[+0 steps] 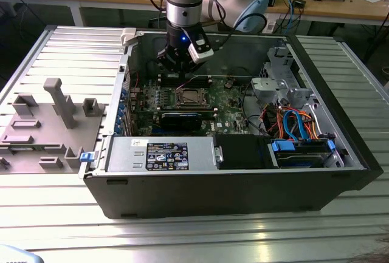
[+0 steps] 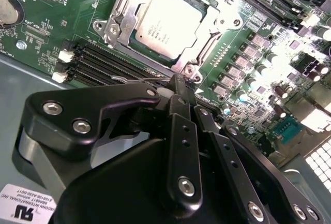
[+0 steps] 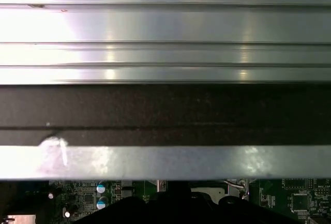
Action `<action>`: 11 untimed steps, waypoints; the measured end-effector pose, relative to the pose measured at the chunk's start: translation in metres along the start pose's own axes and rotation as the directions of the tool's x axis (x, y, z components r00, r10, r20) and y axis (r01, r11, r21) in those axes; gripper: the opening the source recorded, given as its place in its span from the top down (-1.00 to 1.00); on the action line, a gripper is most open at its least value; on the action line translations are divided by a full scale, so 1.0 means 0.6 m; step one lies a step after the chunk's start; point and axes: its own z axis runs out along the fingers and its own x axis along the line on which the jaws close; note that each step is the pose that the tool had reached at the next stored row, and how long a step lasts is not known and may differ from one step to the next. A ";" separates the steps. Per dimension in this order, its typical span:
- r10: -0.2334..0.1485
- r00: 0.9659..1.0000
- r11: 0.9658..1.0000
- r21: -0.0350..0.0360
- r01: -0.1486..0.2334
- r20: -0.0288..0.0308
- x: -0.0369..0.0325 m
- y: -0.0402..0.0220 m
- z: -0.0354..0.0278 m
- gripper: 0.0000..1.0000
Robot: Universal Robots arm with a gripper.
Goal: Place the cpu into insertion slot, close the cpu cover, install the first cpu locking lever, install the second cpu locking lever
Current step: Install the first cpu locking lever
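The arm is reaching down into the open computer case (image 1: 231,184), which is lying on the ribbed metal worktop (image 1: 61,214). In the exterior view the gripper (image 1: 180,68) is hovering at the far edge of the green motherboard (image 1: 231,102), just beyond the insertion slot (image 1: 190,98). In the second wrist view the cpu (image 2: 168,22) is sitting flat in the insertion slot (image 2: 207,35), its silvery top facing up, and the cpu cover (image 2: 122,14) is framing it. The black fingers (image 2: 178,87) are drawn narrow, tips close together, pressing at a thin wire locking lever (image 2: 135,79) beside the socket's corner; whether they are actually clamping it cannot be told. A grey fixture (image 1: 58,102) is standing on the worktop to the exterior view's left of the case.
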 end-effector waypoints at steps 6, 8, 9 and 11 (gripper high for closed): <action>-0.001 1.000 1.000 0.000 0.001 0.000 0.000 0.000 0.007 0.79; -0.002 1.000 1.000 0.000 0.002 0.000 0.000 0.000 0.010 0.79; -0.003 1.000 1.000 0.000 0.003 0.000 0.000 0.000 0.011 0.79; -0.003 1.000 1.000 0.000 0.003 0.000 0.000 0.000 0.013 0.79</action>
